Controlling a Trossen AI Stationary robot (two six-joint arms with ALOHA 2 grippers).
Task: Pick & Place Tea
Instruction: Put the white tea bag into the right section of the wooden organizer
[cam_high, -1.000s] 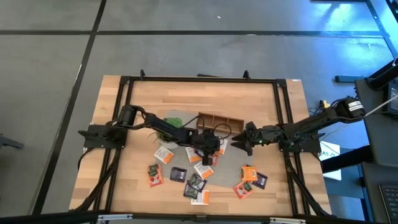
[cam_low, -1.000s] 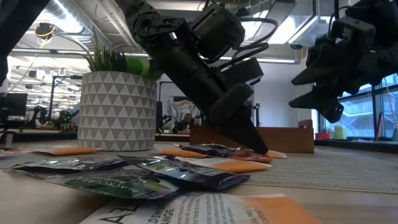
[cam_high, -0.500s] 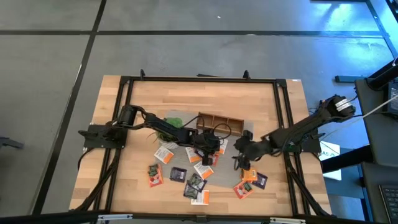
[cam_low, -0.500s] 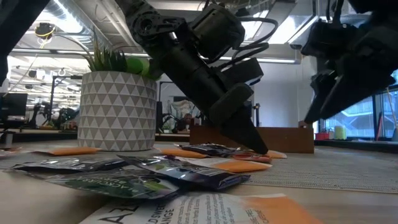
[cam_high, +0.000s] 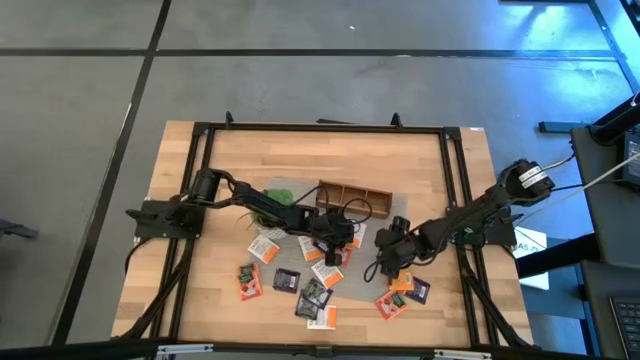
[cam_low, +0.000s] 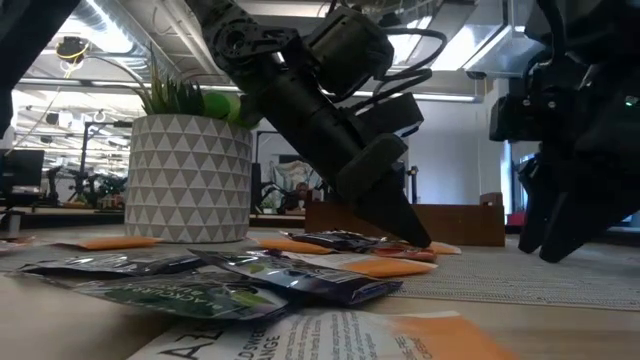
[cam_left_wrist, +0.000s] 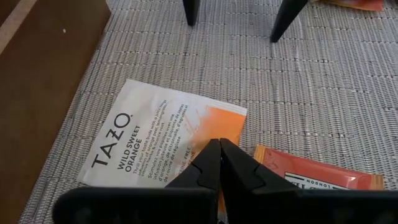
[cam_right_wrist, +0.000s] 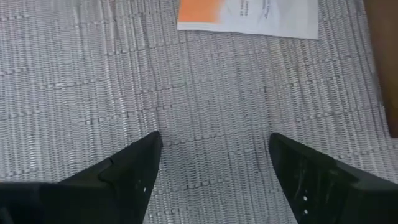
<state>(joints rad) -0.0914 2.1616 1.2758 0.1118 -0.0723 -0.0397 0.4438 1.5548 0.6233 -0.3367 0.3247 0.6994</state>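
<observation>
Left wrist view shows the left gripper (cam_left_wrist: 219, 144) pinched shut over a white sachet (cam_left_wrist: 163, 143) (nothing lifted); the right gripper (cam_right_wrist: 211, 158), spread wide and empty, could snag the mat (cam_right_wrist: 205, 93).

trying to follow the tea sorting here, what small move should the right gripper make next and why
Probably shift the right gripper forward onto a sachet before closing. Its fingers stand open just above the grey woven mat with nothing between them; the nearest white-and-orange sachet lies ahead of the tips. The left gripper is shut, tips down at a Tazo sachet.
</observation>
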